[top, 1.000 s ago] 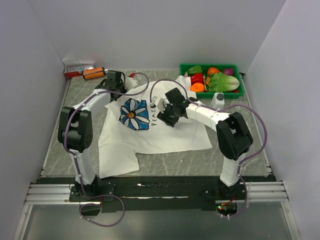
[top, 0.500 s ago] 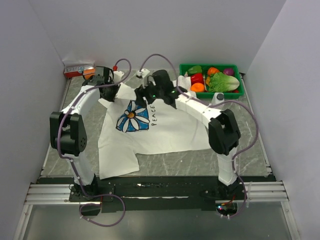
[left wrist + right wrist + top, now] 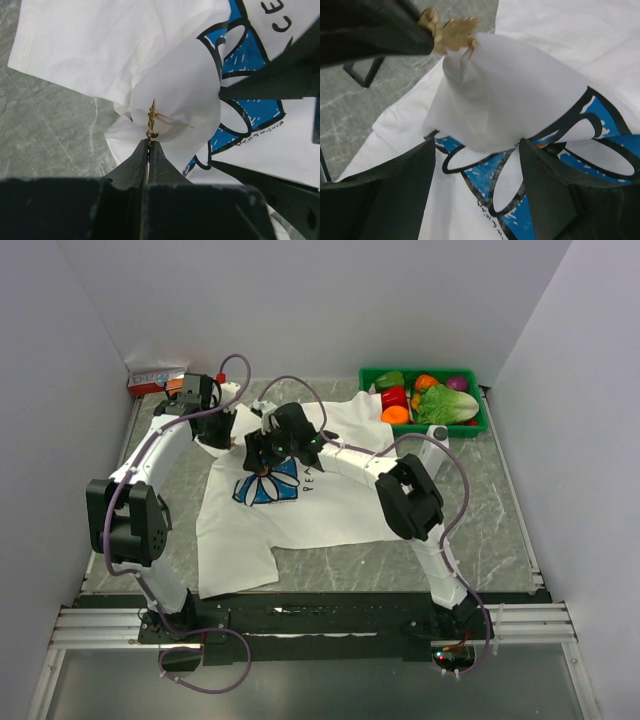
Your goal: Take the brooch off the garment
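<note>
The garment [image 3: 330, 505] is a white T-shirt lying flat on the table, with a blue daisy print [image 3: 268, 485]. One fold of it is drawn up into a cone [image 3: 180, 100]. At the tip of the cone sits the brooch [image 3: 151, 119], small, gold and leafy. My left gripper [image 3: 150, 142] is shut on the brooch's lower end. The right wrist view shows the brooch [image 3: 454, 33] at the cone's tip, held in the left fingers [image 3: 375, 30]. My right gripper [image 3: 477, 150] stands open just below the cone and over the print, its fingers either side of the raised cloth and not touching it.
A green bin [image 3: 370, 375] of toy vegetables stands at the back right, with a small white object [image 3: 436, 437] in front of it. A red and white box [image 3: 155, 377] lies in the back left corner. Walls close in both sides and the back.
My right arm has swung left across the shirt to the daisy print and opened its jaws wider. The left gripper has risen, pulling the cloth up with the brooch.
</note>
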You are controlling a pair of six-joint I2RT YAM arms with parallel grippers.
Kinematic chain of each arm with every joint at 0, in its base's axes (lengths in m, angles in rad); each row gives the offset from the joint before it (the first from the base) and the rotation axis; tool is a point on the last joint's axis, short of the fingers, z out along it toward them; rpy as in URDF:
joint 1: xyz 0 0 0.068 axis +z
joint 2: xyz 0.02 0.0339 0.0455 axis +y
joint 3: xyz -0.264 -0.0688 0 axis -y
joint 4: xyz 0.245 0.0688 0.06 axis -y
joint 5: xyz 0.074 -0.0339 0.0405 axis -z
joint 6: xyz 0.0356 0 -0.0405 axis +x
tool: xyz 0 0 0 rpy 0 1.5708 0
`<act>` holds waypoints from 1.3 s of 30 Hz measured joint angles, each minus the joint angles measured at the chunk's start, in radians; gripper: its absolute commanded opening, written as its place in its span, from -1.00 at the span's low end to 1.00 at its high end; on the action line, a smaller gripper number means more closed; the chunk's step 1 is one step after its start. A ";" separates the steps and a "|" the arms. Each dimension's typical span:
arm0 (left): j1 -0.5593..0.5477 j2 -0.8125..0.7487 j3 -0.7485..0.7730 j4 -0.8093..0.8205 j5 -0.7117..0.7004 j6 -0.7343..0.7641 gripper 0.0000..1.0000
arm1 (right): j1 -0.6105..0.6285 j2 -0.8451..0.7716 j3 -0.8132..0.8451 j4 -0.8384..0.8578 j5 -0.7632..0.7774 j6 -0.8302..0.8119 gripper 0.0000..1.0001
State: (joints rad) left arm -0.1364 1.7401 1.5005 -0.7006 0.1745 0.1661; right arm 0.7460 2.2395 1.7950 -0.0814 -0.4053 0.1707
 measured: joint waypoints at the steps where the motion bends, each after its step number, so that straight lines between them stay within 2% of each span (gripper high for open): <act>1: 0.000 -0.008 0.000 -0.004 0.006 -0.005 -0.98 | 0.000 0.008 0.011 0.003 0.002 0.011 0.49; 4: 0.003 -0.015 0.000 -0.013 0.023 -0.015 -0.98 | 0.000 0.028 0.040 0.032 -0.003 0.031 0.47; 6: 0.009 -0.015 0.000 -0.024 0.038 -0.026 -0.98 | 0.000 0.054 0.074 0.053 -0.010 0.043 0.31; 8: 0.014 -0.015 0.000 -0.029 0.050 -0.032 -0.98 | 0.001 0.071 0.091 0.068 -0.018 0.049 0.05; 9: 0.017 -0.015 0.000 -0.031 0.058 -0.034 -0.98 | 0.002 0.080 0.098 0.075 -0.023 0.051 -0.22; 11: 0.024 -0.015 0.000 -0.032 0.068 -0.040 -0.99 | 0.005 0.098 0.108 0.082 -0.029 0.052 -0.51; 12: 0.026 -0.015 0.000 -0.033 0.073 -0.041 -0.98 | 0.005 0.105 0.111 0.082 -0.031 0.051 -0.72; 14: 0.031 -0.015 0.000 -0.034 0.077 -0.047 -0.99 | 0.006 0.111 0.111 0.071 -0.031 0.047 -0.99; 15: 0.032 -0.015 0.000 -0.034 0.077 -0.048 -0.98 | 0.006 0.112 0.109 0.068 -0.031 0.040 -1.00; 22: 0.035 -0.015 -0.001 -0.028 0.059 -0.029 -0.98 | -0.006 0.045 0.002 0.060 -0.088 -0.006 -1.00; 28: 0.038 -0.014 -0.040 0.049 -0.005 0.023 -0.99 | -0.037 -0.056 -0.020 -0.041 -0.180 -0.090 -0.96; 29: 0.041 -0.012 -0.043 0.050 -0.010 0.029 -0.98 | -0.044 -0.076 -0.019 -0.063 -0.193 -0.107 -0.80; 30: 0.044 -0.009 -0.043 0.054 -0.010 0.032 -0.99 | -0.053 -0.095 -0.015 -0.086 -0.201 -0.121 -0.48; 32: 0.054 -0.003 -0.037 0.054 0.015 0.035 -0.98 | -0.075 -0.123 -0.013 -0.123 -0.213 -0.136 -0.26; 34: 0.072 0.013 0.005 0.039 0.089 0.035 -0.98 | -0.111 -0.154 -0.017 -0.160 -0.219 -0.154 0.05; 35: 0.082 0.016 0.016 0.039 0.113 0.036 -0.98 | -0.133 -0.170 -0.021 -0.176 -0.221 -0.169 0.14; 39: 0.119 0.026 0.111 -0.008 0.357 0.074 -0.98 | -0.237 -0.264 -0.056 -0.237 -0.233 -0.272 0.23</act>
State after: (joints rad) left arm -0.0174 1.7664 1.6115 -0.7090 0.5320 0.2401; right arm 0.5087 1.9755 1.7386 -0.3183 -0.6384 -0.1009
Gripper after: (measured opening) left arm 0.024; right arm 0.589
